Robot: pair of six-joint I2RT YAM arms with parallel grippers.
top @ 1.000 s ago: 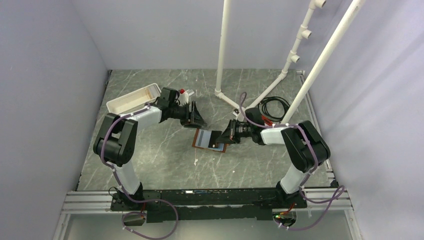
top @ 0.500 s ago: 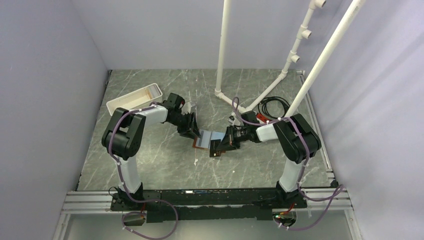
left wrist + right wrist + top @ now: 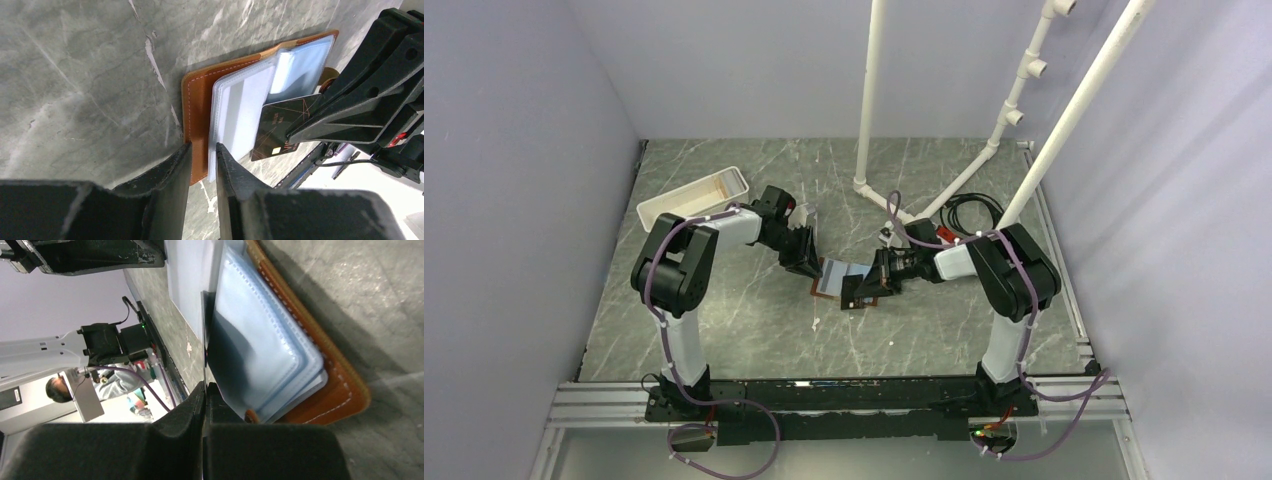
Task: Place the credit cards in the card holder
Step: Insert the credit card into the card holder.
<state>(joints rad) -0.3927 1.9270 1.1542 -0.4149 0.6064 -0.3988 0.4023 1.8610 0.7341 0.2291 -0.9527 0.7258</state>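
The card holder (image 3: 826, 288) lies open on the table, brown leather with clear sleeves (image 3: 240, 112). My left gripper (image 3: 809, 264) stands at its far-left corner. Its fingertips (image 3: 202, 152) are a narrow gap apart and straddle the leather border (image 3: 197, 100) without pinching it. My right gripper (image 3: 867, 287) is shut on a dark credit card with a gold chip (image 3: 279, 131). The card shows edge-on in the right wrist view (image 3: 204, 335), above my right gripper (image 3: 205, 388). Its far edge sits over the pale blue sleeves (image 3: 255, 340). I see no other loose cards.
A long white tray (image 3: 692, 196) lies at the back left behind the left arm. White pipes (image 3: 867, 120) stand at the back, with a coiled black cable (image 3: 972, 210) at their foot. Walls close in both sides.
My left gripper has come down to the holder's corner and narrowed its fingers. My right gripper still holds the dark card over the open holder.
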